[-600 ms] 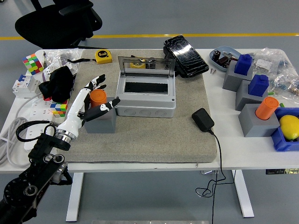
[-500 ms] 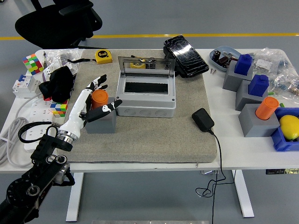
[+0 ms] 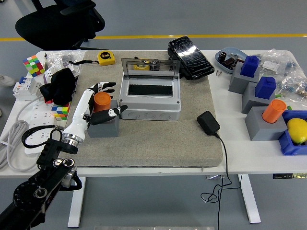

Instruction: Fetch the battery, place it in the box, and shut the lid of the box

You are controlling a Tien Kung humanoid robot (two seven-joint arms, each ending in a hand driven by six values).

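Note:
An orange cylindrical battery [image 3: 101, 101] stands upright in a grey block holder [image 3: 104, 126] on the grey mat, just left of the box. The grey box [image 3: 149, 101] has its clear lid [image 3: 150, 67] standing open at the back, and a dark inside shows. My left hand [image 3: 114, 97] reaches in from the lower left and brackets the battery. Its white fingers [image 3: 102, 86] arch over the far side and the thumb [image 3: 114, 111] lies in front. The fingers are spread and do not clamp it.
On the mat lie a yellow tape measure [image 3: 106, 57], a black pouch [image 3: 190, 56] and a black adapter [image 3: 208, 122] with its cable. A black cloth [image 3: 60, 86], colour cubes and a power strip crowd the left. Grey blocks with blue and orange pieces [image 3: 266, 113] stand right.
My left hand has moved slightly right and down around the battery. The fingers now bend over the battery's far side and the thumb has come closer in front.

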